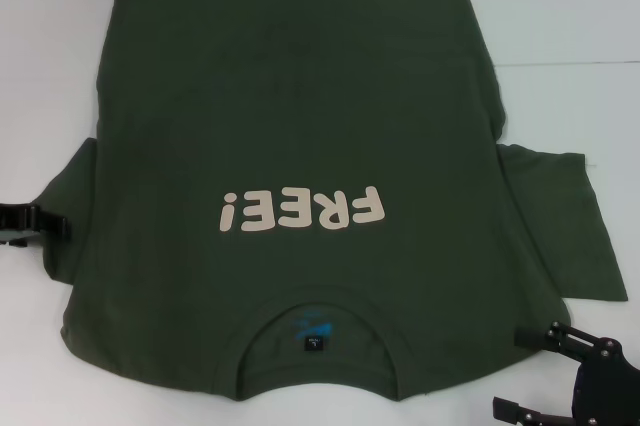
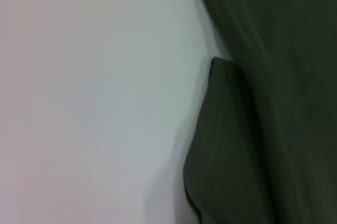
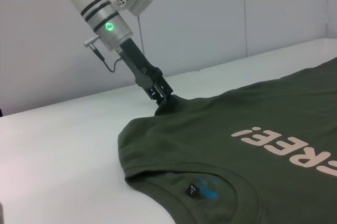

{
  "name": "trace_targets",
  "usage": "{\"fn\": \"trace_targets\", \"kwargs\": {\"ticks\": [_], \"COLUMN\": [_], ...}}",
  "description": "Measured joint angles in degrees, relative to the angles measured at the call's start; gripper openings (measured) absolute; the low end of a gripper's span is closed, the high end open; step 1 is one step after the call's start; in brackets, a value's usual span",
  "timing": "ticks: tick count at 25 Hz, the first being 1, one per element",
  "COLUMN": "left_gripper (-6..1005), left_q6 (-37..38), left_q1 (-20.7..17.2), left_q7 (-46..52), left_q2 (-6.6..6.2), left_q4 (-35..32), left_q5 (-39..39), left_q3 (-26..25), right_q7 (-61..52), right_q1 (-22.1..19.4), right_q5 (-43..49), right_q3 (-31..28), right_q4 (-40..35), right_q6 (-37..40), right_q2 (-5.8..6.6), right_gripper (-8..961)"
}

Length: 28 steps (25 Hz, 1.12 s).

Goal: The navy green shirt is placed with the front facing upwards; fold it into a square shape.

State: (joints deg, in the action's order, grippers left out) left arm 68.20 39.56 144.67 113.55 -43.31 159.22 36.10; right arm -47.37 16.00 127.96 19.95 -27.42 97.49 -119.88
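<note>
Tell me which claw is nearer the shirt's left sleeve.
Left. The left claw is closing on the left sleeve; the right claw sits off the shirt by the collar-side right corner.

Cream "FREE!" lettering on navy green shirt chest; blue print on black neck tag unreadable

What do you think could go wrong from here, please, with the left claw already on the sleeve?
The left claw is closing on only a small bit of the left sleeve of the navy green shirt, so the cloth may slip out when lifted. The right claw stands open beside the collar end, off the cloth, so a one-sided pull could drag the shirt askew. The right sleeve lies spread and may crumple.
</note>
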Motion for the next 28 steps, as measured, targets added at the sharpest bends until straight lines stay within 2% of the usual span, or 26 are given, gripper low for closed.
{"fn": "trace_targets", "kwargs": {"ticks": [12, 15, 20, 28], "left_gripper": [580, 313, 148, 139], "left_q6": [0.0, -0.1, -0.1, 0.1], "left_q1": [0.0, -0.1, -0.3, -0.3], "left_q7": [0.0, 0.0, 0.0, -0.5], "left_q2": [0.56, 0.64, 0.73, 0.72], "left_q4": [-0.7, -1.2, -1.5, -1.6], "left_q5": [0.1, 0.1, 0.1, 0.1], "left_q3": [3.2, 3.6, 3.7, 3.8], "right_q7": [0.0, 0.0, 0.0, 0.0], "right_q1": [0.0, 0.0, 0.0, 0.0], "right_q5": [0.0, 0.0, -0.1, -0.1], "right_q3": [-0.1, -0.1, -0.1, -0.1], "right_q4": [0.0, 0.0, 0.0, 0.0], "right_q6": [0.2, 0.2, 0.2, 0.2], "right_q2": [0.00, 0.00, 0.00, 0.00], "right_gripper": [917, 917, 917, 917]}}
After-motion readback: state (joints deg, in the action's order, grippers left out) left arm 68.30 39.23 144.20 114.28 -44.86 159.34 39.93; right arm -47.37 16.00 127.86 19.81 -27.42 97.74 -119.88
